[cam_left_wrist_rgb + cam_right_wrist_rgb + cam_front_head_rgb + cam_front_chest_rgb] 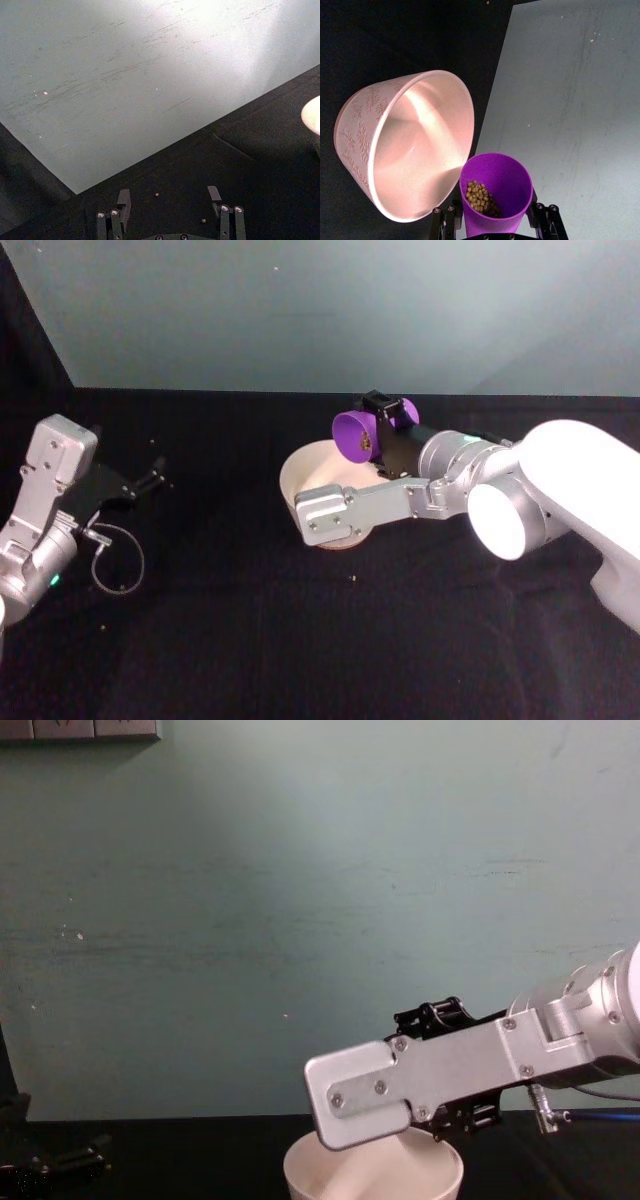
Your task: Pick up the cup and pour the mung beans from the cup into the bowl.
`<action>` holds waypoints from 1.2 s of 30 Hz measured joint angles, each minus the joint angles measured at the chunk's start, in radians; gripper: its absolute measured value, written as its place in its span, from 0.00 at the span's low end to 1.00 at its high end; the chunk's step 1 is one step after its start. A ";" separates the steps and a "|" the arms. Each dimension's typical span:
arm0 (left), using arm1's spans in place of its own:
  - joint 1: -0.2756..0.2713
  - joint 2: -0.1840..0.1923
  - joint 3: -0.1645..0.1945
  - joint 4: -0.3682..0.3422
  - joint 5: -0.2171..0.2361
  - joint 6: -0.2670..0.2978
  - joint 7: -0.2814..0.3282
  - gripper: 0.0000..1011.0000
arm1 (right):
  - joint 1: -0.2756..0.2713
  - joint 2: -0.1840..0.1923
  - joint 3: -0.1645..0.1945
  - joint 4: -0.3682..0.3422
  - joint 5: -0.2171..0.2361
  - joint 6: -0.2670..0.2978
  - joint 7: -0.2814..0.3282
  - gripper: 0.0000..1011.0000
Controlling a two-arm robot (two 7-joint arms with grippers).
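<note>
Smooth matt plastic cup; glossy, leaf-embossed bowl.

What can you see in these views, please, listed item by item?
small purple plastic cup: one, purple, tipped sideways over the bowl's far rim.
mung beans: a small heap, yellowish-green, inside the cup.
wide round white bowl: one, white tinged pink, mid-table, no beans seen inside.
stray beans: a few, pale, scattered on the table.
black table: one, black, under everything.
pale wall: one, grey-green, behind the table.
left gripper: one, black, open, parked over the table's left.
right gripper: one, black, shut on the cup above the bowl.
</note>
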 joint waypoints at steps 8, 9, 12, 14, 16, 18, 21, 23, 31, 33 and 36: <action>0.000 0.000 0.000 0.000 0.000 0.000 0.000 0.99 | 0.001 -0.008 -0.015 0.003 -0.060 -0.011 0.003 0.72; 0.000 0.000 0.000 0.000 0.000 0.000 0.000 0.99 | 0.001 -0.009 -0.016 0.004 -0.064 -0.012 0.003 0.72; 0.000 0.000 0.000 0.000 0.000 0.000 0.000 0.99 | 0.003 -0.013 -0.022 0.008 -0.084 -0.018 0.008 0.72; 0.000 0.000 0.000 0.000 0.000 0.000 0.000 0.99 | 0.003 -0.015 -0.024 0.009 -0.093 -0.019 0.012 0.72; 0.000 0.000 0.000 0.000 0.000 0.000 0.000 0.99 | 0.003 -0.019 -0.025 0.009 -0.109 -0.021 0.019 0.72; 0.000 0.000 0.000 0.000 0.000 0.000 0.000 0.99 | 0.003 -0.021 -0.025 0.011 -0.117 -0.021 0.022 0.72; 0.000 0.000 0.000 0.000 0.000 0.000 0.000 0.99 | 0.003 -0.024 -0.028 0.011 -0.132 -0.022 0.028 0.72; 0.000 0.000 0.000 0.000 0.000 0.000 0.000 0.99 | 0.004 -0.026 -0.032 0.011 -0.150 -0.021 0.034 0.72; 0.000 0.000 0.000 0.000 0.000 0.000 0.000 0.99 | 0.004 -0.032 -0.041 0.012 -0.205 -0.021 0.049 0.72; 0.000 0.000 0.000 0.000 0.000 0.000 0.000 0.99 | 0.002 -0.034 -0.041 0.012 -0.211 -0.022 0.050 0.72; 0.000 0.000 0.000 0.000 0.000 0.000 0.000 0.99 | -0.002 -0.036 -0.038 0.012 -0.220 -0.026 0.053 0.72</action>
